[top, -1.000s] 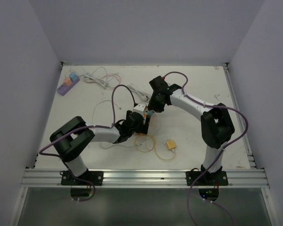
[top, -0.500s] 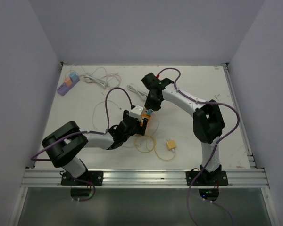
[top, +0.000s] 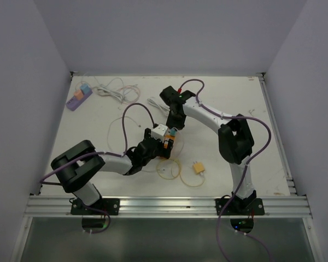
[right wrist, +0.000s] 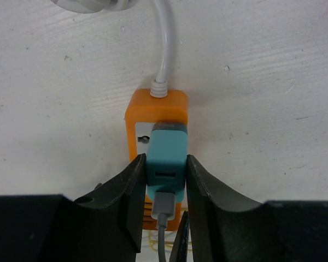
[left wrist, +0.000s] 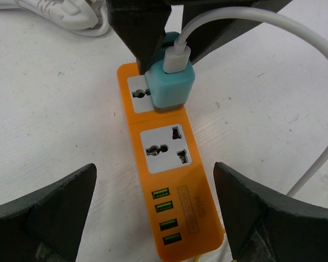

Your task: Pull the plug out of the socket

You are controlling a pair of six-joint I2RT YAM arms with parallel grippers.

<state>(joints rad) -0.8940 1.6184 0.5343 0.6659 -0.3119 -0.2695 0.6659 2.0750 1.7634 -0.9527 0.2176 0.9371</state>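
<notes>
**Item: plug-pull, grip stage.**

- Step in hand: the plug is seized but, as far as I can judge, not yet lifted free. Its base appears to sit flush on the end outlet.
- Teal plug (right wrist: 167, 153): seated at the cord end of the orange power strip (left wrist: 167, 180), a white cable (left wrist: 251, 22) leading out of its top. The strip is tilted, its cord end raised off the table (top: 235, 109), about mid-table between the two arms.
- Right gripper (right wrist: 165, 174): clamped on the teal plug, one finger (right wrist: 128, 191) pressed to each side face.
- Left gripper (left wrist: 153, 183): spread wide, fingers (left wrist: 49, 213) standing either side of the strip's near end. They touch nothing, and the strip has clear table on both sides.
- Next move, by my reckoning: a straight pull along the pins by the right arm. The strip looks light and is not pinned down, so it may rise further with the plug. The left fingers would do well to close on the strip body, or press it down, before the pull.
</notes>
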